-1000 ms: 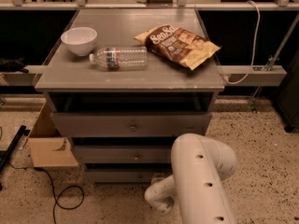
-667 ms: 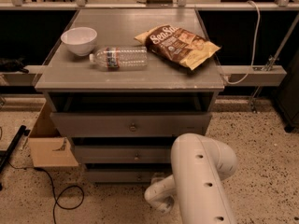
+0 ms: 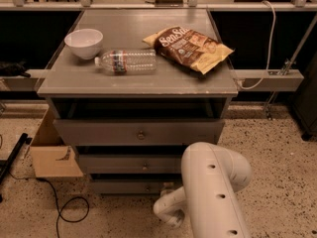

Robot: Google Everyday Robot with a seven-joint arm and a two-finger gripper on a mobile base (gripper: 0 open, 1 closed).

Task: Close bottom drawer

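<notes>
Low down, the tool sat just in front of the bottom drawer, the lowest front of the cabinet, likely placed there to press that panel home; whether the tool was apart or together could not be told.

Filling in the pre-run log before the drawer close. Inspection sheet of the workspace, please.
Surface: grey cabinet top, holds three loose items.
Job's things: bottom drawer, lowest of three; right end hidden by the arm; cannot tell if fully shut.
Clutter: bowl, bottle lying on its side, and chip bag, all on the cabinet top.
Grippers: gripper low at the bottom drawer's front, mostly hidden by the arm.
Cables: white cable hanging right of the cabinet; black cable on the floor, left.
Surroundings: cardboard box left of the cabinet; speckled floor.
</notes>
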